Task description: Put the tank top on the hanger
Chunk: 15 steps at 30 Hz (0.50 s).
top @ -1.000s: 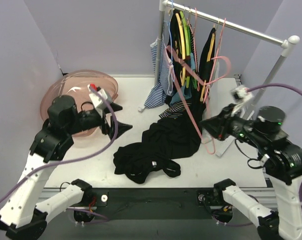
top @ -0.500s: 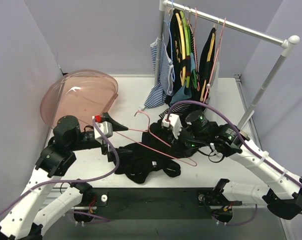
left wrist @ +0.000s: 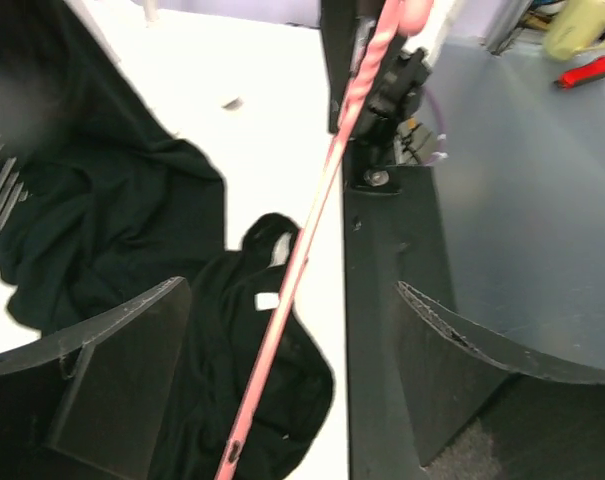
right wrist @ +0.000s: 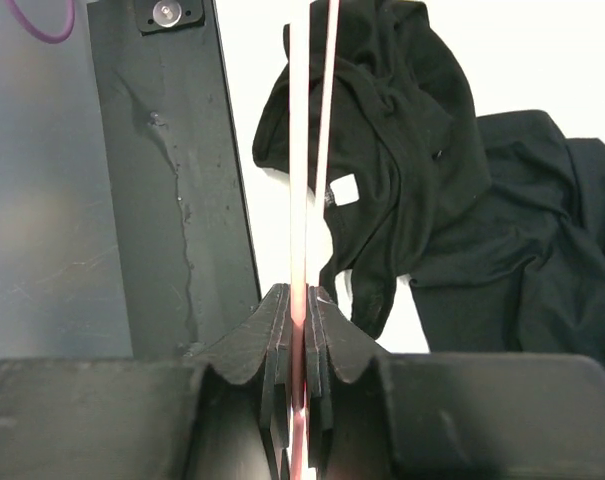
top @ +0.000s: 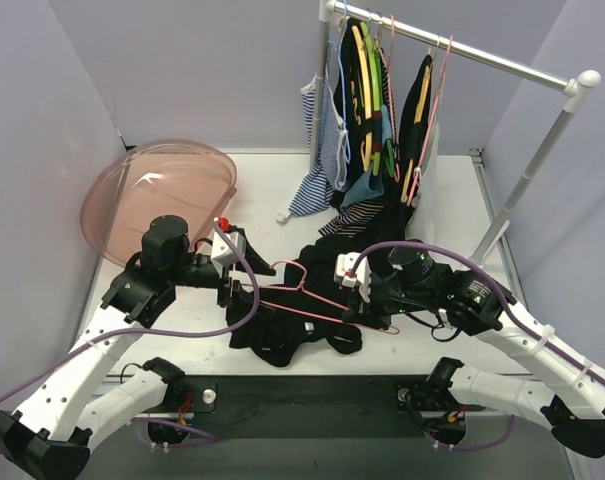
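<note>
The black tank top [top: 292, 330] lies crumpled near the table's front edge, its white label up. It also shows in the left wrist view [left wrist: 252, 380] and the right wrist view [right wrist: 382, 140]. My right gripper [top: 367, 305] is shut on the thin pink hanger [top: 322, 298] and holds it well above the tank top, hook pointing to the back. In the right wrist view the gripper [right wrist: 302, 310] pinches the hanger wire [right wrist: 300, 150]. My left gripper [top: 260, 287] is open at the hanger's left end. In its wrist view the hanger [left wrist: 312, 230] runs between the open fingers [left wrist: 112, 380] without touching them.
A larger black garment [top: 352, 260] lies behind the tank top. A clothes rack [top: 482, 55] at the back right holds a striped top [top: 317, 180] and yellow and green hangers [top: 367, 90] with clothes. A pink basin [top: 162, 185] sits at the back left.
My right arm has brought the pink hanger from the rack down over the tank top. My left gripper has moved from the basin to the hanger's left end, still open.
</note>
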Tool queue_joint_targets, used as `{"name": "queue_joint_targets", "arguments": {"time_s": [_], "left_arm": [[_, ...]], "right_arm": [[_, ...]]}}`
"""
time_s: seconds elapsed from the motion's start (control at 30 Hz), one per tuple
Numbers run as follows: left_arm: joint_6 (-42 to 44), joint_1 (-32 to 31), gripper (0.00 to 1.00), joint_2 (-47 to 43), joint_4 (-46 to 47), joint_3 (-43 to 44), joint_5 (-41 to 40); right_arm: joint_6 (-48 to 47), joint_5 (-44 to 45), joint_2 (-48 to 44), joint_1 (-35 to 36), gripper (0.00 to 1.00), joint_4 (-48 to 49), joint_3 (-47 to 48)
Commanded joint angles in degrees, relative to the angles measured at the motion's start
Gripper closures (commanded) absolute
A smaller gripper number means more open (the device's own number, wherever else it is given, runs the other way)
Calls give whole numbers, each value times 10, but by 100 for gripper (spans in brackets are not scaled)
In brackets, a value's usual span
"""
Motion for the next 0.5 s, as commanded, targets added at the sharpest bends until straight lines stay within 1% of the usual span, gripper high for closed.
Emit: {"name": "queue_joint_targets", "arguments": {"time_s": [0.0,0.1,0.13,0.2,0.23,0.27,0.3,0.33,0.37,0.4,0.47], "left_arm": [[-56,-2,23,10,65,-22,71],[-74,-2,48,11,70,-40,76],[-78,-2,52,10,72,-46,74],[-88,-4,64,6,82,-60,70],[-87,-7,91,5,86,-63,59],[-106,-10,100,2,100,-71,50],[-126,-13,100,-2,112,-75,39],[-136,-16,100,-4,126,-81,31],[-145,-18,100,-11,141,-86,24],[-169,-31,100,-15,177,-98,16],[-184,-46,100,-19,212,-108,-12]], "right_arm": [[-28,-18,-3,2,100,34,2],[-28,-25,5,-1,100,36,6],[-27,-29,7,-3,100,36,5],[-21,-41,15,-10,100,40,6],[-10,-46,18,-13,100,41,6],[-4,-51,24,-15,100,42,6],[1,-55,26,-22,100,46,5],[9,-56,27,-26,96,50,3],[30,-59,30,-31,91,56,1],[40,-64,30,-41,81,75,-2],[82,-88,26,-52,68,105,-19]]}}
